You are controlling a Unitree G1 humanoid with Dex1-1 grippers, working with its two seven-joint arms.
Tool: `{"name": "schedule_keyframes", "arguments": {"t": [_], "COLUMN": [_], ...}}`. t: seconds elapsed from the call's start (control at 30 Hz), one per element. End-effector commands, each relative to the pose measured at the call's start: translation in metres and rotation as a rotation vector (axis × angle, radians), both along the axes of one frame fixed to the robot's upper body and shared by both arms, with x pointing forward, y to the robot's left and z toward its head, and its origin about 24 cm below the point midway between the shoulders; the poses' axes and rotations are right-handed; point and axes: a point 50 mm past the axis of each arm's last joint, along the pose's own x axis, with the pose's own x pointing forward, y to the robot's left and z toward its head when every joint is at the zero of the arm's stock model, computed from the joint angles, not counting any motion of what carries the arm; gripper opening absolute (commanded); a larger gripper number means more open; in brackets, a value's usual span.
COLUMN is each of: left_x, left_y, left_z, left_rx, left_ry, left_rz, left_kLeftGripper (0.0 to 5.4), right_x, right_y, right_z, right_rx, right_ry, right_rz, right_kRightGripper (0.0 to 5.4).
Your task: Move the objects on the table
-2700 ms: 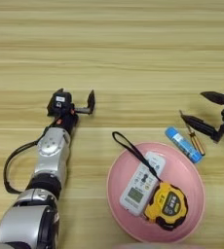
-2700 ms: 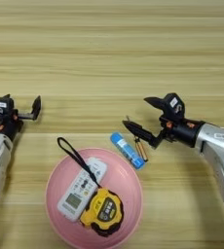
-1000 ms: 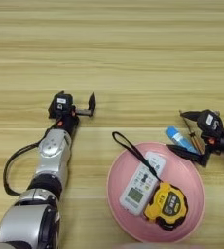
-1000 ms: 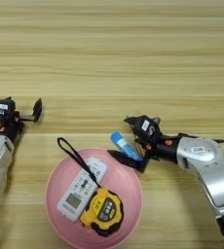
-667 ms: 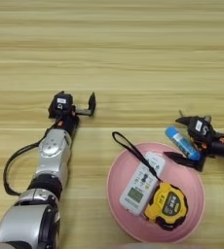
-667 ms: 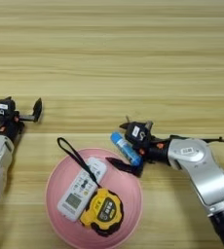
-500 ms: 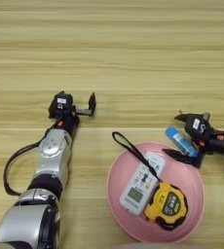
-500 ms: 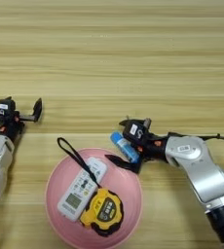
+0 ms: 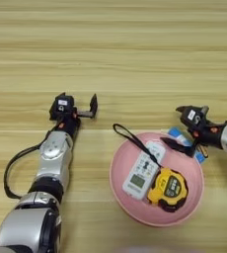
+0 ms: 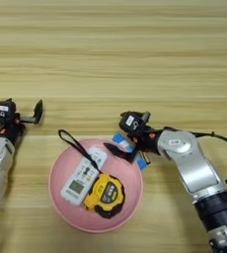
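Observation:
A white remote (image 9: 144, 171) and a yellow-and-black tape measure (image 9: 169, 188) lie together in a pink bowl (image 9: 134, 207) on the wooden table (image 9: 135, 59). The tape measure's black loop strap (image 9: 129, 140) hangs over the bowl's upper left rim. My right gripper (image 10: 119, 133) is open at the bowl's upper right rim, its fingers either side of a small blue tube lying on the table. One finger (image 10: 116, 149) reaches over the bowl's edge. My left gripper (image 9: 78, 102) rests open on the table, left of the bowl.
A black cable (image 9: 9, 170) loops beside my left forearm. Another cable (image 10: 219, 141) trails from my right arm. Bare planks stretch across the whole far half of the table.
My right gripper has moved left from the right edge and come down over the blue item by the bowl. The left arm has stayed put, but the bowl, remote and tape measure have shifted farther up the table.

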Motion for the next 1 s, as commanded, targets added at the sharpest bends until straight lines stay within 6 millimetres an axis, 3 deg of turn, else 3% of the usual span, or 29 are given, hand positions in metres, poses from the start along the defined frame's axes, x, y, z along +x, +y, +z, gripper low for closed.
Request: {"name": "schedule_keyframes", "arguments": {"t": [0.03, 0.57, 1.0], "left_x": [0.000, 0.000, 0.000], "left_y": [-0.003, -0.003, -0.002], "left_z": [0.000, -0.001, -0.001], "left_rx": [-0.003, -0.005, -0.004], "left_ry": [0.001, 0.003, 0.005], "left_rz": [-0.003, 0.000, -0.002], "left_kLeftGripper": [5.40, 5.40, 5.40], "right_x": [0.011, 0.043, 0.059], "right_y": [0.000, 0.008, 0.008], "right_z": [0.002, 0.001, 0.003], "right_rx": [-0.028, -0.038, 0.009], "right_ry": [-0.032, -0.105, -0.145], "right_rz": [-0.040, -0.130, -0.202], "right_kRightGripper": [5.38, 5.38, 5.38]}}
